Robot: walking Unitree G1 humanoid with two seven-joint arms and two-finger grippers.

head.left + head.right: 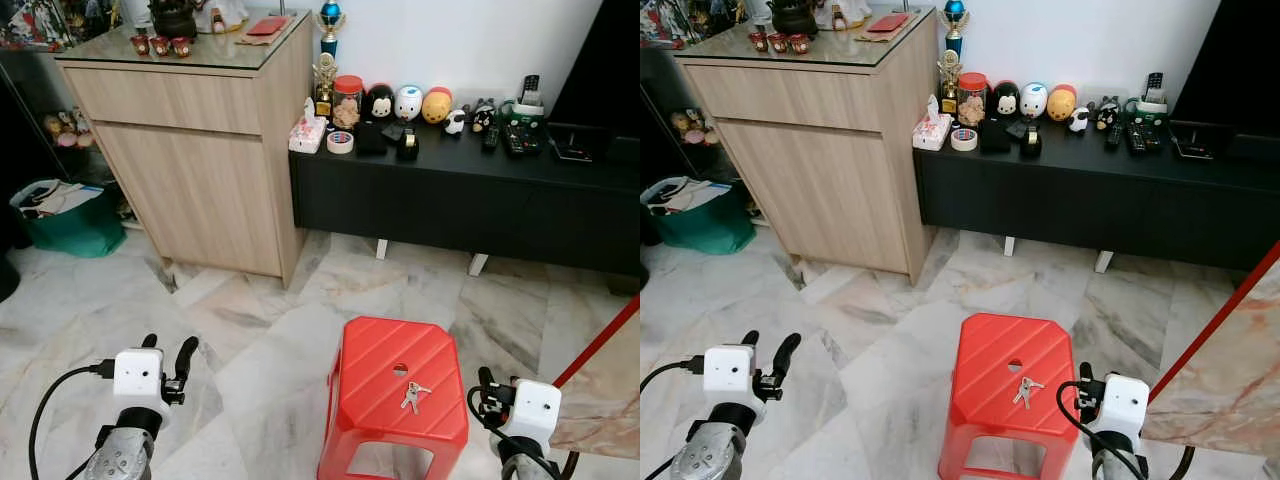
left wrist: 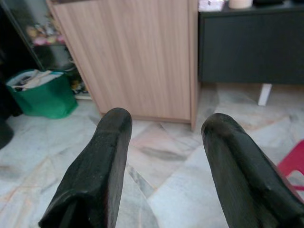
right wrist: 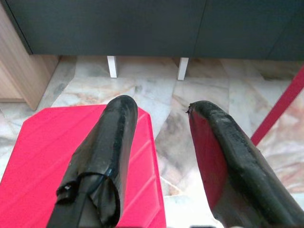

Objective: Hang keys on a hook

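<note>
A small bunch of silver keys (image 1: 412, 397) lies on top of a red plastic stool (image 1: 380, 375), just in front of the hole in its seat. My right gripper (image 1: 487, 388) hovers low at the stool's right side, open and empty; in the right wrist view its fingers (image 3: 114, 142) point over the stool's right edge (image 3: 57, 152). My left gripper (image 1: 168, 358) is out to the left of the stool above the marble floor, open with nothing in it, its fingers (image 2: 102, 156) aimed toward the wooden cabinet (image 2: 137, 52).
A tall wooden cabinet (image 1: 200, 150) stands at the back left beside a low black TV console (image 1: 450, 200) lined with toys, a jar and remotes. A green bag (image 1: 70, 215) sits on the floor at far left. A red-edged marble slab (image 1: 600, 380) leans at the right.
</note>
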